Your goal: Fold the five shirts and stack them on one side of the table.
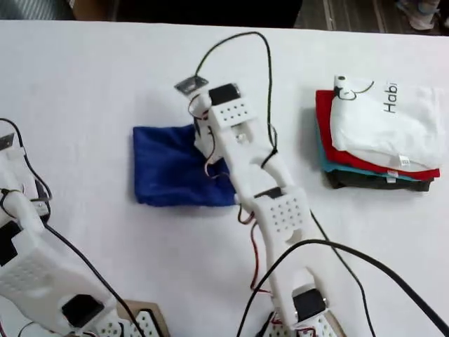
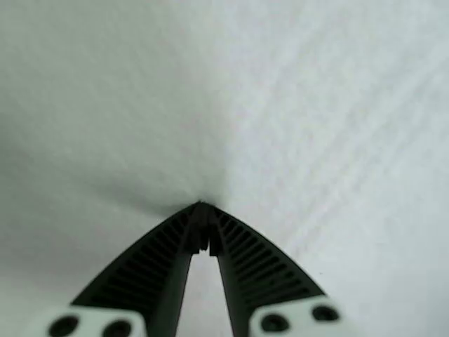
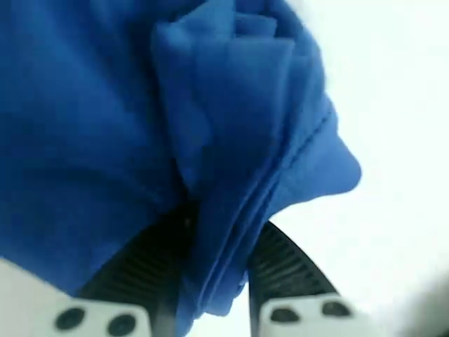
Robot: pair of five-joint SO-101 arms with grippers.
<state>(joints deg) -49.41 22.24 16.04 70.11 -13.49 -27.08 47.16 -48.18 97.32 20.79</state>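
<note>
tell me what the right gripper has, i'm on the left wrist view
observer: the right gripper is shut on the blue shirt, pinching folded layers at its edge.
operator: where's the stack
observer: the stack is on the right side of the table. It has four folded shirts, with the white shirt on top.
operator: is my arm near the blue one
observer: no, the left arm sits at the table's left edge, apart from it.
</note>
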